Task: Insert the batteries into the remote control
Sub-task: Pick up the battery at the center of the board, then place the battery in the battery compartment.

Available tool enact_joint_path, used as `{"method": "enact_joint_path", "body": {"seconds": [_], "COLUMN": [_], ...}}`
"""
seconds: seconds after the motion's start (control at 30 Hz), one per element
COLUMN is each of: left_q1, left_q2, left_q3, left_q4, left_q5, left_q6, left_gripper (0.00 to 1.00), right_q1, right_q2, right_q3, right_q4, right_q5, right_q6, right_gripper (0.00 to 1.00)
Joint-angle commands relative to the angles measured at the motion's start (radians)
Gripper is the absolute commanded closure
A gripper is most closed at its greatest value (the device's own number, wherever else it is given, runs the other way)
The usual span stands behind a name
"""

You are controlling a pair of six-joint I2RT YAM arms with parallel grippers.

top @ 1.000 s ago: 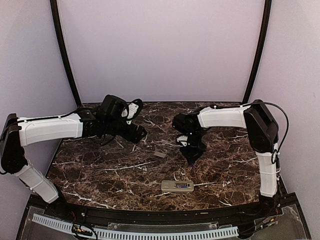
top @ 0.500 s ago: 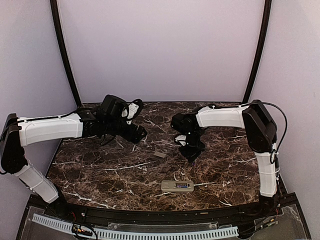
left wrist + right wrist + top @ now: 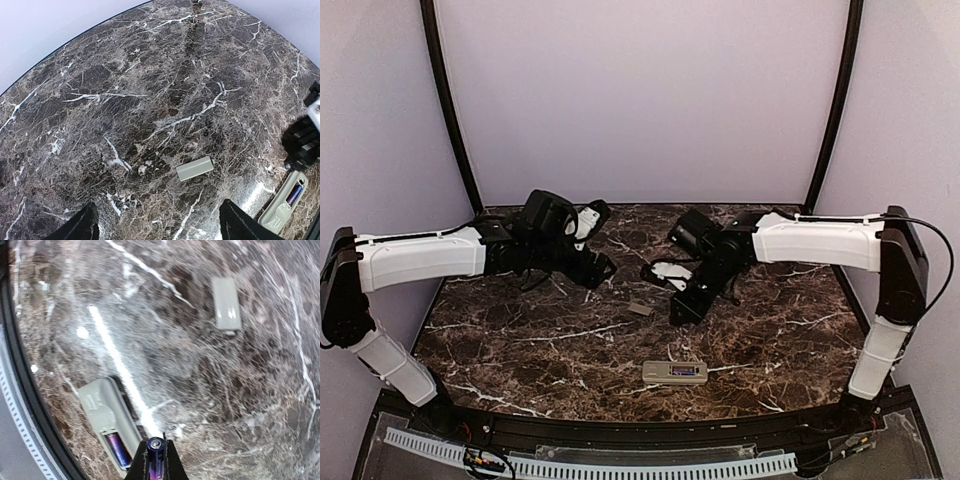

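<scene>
Now right hand (image 3: 155, 466) clamped on battery (image 3: 155, 447); left hand (image 3: 160, 227) wide open.

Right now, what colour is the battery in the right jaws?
The battery is blue-purple; clearest in right wrist view.

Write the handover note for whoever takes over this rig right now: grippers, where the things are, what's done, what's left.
Left gripper: open, holding nothing, at the back left.
Right gripper: shut on the second battery, not yet at the remote.
Remote: lying back up near the front edge, compartment open. The cover lies apart from it, farther back.
Done: cover off, first battery in the compartment.
Left: bring the second battery to the compartment and seat it beside the first.
</scene>
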Motion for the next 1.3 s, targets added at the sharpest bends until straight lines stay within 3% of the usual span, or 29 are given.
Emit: {"method": "enact_joint_path", "body": {"seconds": [0.0, 0.23, 0.53, 1.27], "left_q1": [-0.002, -0.003, -0.003, -0.003], "left_q2": [-0.029, -0.101, -0.083, -0.039], "left_q3": [-0.043, -0.104, -0.106, -0.105], "left_q4": [0.018, 0.091, 0.086, 0.084], "left_q5": [0.064, 0.077, 0.081, 0.104], "left_q6": [0.022, 0.056, 0.064, 0.077], "left_gripper": [0.18, 0.18, 0.18, 0.18], "right_q1": [0.052, 0.065, 0.066, 0.066], "right_q2": [-0.092, -0.191, -0.085, -0.085], "right_q3": [-0.153, -0.332, -0.344, -0.390], "right_q4": [0.190, 0.358, 0.354, 0.319], "right_q5": [-0.214, -0.344, -0.291, -0.203], "right_q6": [-0.175, -0.365, -0.490, -0.533], "right_gripper": [1.00, 1.00, 1.00, 1.00]}}
